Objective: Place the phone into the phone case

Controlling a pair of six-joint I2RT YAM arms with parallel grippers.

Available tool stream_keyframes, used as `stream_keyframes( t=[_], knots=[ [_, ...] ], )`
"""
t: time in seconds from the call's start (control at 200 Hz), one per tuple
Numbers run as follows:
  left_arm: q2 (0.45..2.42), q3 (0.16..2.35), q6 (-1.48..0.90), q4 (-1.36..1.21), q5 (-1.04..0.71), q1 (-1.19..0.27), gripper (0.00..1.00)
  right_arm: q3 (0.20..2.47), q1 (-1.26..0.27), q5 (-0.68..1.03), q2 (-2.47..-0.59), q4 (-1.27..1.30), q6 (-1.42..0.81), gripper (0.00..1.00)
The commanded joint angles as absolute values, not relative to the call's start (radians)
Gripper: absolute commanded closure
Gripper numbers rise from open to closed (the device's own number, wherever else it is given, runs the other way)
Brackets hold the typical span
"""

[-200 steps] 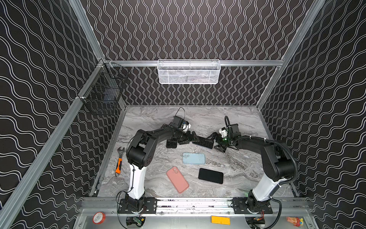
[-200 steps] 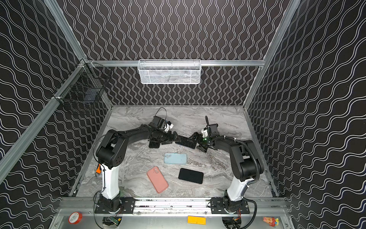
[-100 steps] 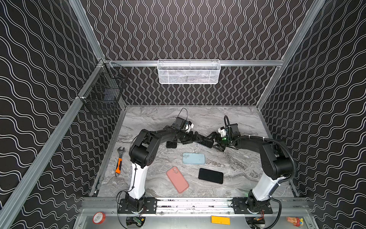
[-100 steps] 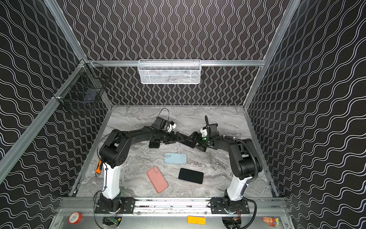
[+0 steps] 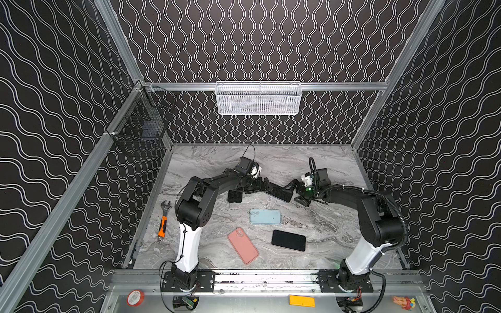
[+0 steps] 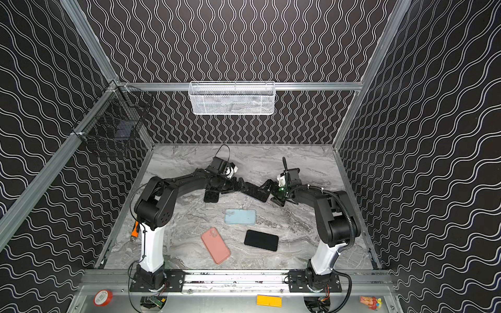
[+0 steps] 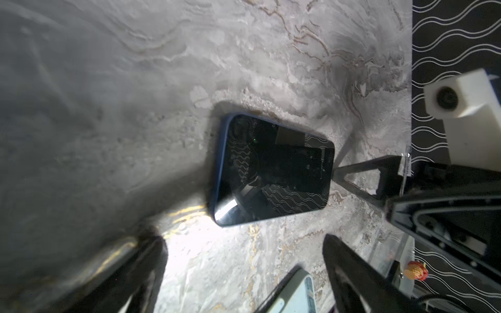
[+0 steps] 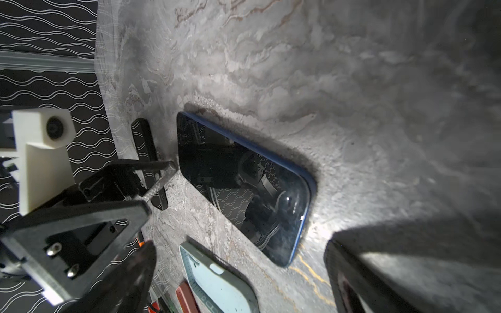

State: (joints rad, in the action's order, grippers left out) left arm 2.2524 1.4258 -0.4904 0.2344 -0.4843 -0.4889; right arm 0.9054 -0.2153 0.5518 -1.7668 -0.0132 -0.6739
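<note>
Phone [image 7: 271,173], dark glossy glass with a blue rim, lies flat on the grey marbled surface [image 5: 311,225] between my two arms. I have the left gripper [image 7: 240,238] spread wide at one end and the right gripper [image 8: 241,244] equally wide at the other, neither holding anything. The pale blue rectangular phone case [image 5: 265,216] lies nearby, apart from it.

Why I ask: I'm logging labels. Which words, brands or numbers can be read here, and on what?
No text is legible.
Red tape roll: white label, print too small.
Yellow tag: no marks readable.
Colourful packet: too blurred.
Dark phone: screen shows only reflections.
</note>
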Motion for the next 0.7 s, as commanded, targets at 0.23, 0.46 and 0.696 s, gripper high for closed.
stream_keyframes(
  t=[0.23, 0.46, 0.696],
  knots=[
    [2.329, 1.506, -0.451, 0.219, -0.486, -0.485, 0.06, 0.877, -0.215, 0.51, -1.776, -0.046, -0.712, 0.0],
    [2.361, 1.54, -0.462, 0.216, -0.518, -0.497, 0.06, 0.868, -0.215, 0.517, -1.779, -0.035, -0.717, 0.01],
    [2.341, 1.495, -0.48, 0.209, -0.546, -0.532, 0.08, 0.88, -0.215, 0.528, -1.8, -0.025, -0.722, 0.0]
  ],
)
